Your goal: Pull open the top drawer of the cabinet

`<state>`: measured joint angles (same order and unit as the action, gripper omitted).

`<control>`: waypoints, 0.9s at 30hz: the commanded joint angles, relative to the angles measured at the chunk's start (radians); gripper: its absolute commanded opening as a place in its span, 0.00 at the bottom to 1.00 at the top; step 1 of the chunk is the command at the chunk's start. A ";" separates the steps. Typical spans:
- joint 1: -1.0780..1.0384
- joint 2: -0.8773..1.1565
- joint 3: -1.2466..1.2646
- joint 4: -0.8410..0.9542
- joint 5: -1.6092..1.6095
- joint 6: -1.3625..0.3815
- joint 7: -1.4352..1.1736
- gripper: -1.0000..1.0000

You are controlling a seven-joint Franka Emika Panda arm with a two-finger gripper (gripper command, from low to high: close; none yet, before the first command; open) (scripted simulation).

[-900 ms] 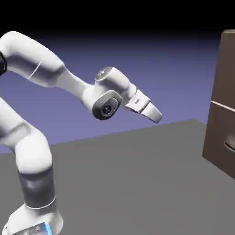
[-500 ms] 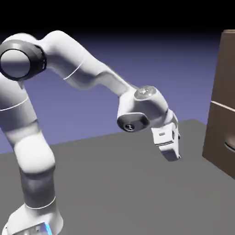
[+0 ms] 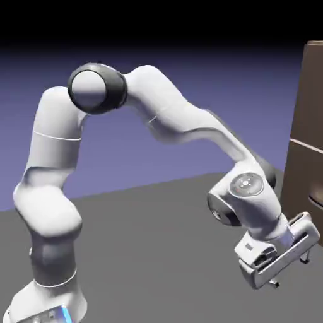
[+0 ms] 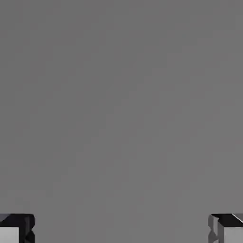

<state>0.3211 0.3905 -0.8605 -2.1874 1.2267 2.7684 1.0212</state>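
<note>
At the exterior view's right, the brown cabinet (image 3: 303, 120), its upper drawer front (image 3: 310, 104) above a pale seam, stands behind the end effector (image 3: 290, 271), whose fingers are spread wide over the grey surface (image 3: 158, 252), partly hiding the lower front (image 3: 299, 180).

- Open across the table (image 3: 158, 271) beneath the bent arm (image 3: 173, 123), from upright base section to gripper (image 3: 290, 272).
- Open also between the spread fingers, over bare grey.
- Blocked at the exterior view's right by the tall cabinet (image 3: 301, 170), close to the table's far corner in that view.
- Overhead, barred by the arm's arch.
- Exact gap between gripper and cabinet hard to tell.
</note>
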 commanded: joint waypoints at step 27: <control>0.296 0.919 -0.824 0.596 1.174 -0.257 0.268 0.50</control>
<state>0.6170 1.3099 -1.6841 -1.5914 2.4009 2.5113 1.2893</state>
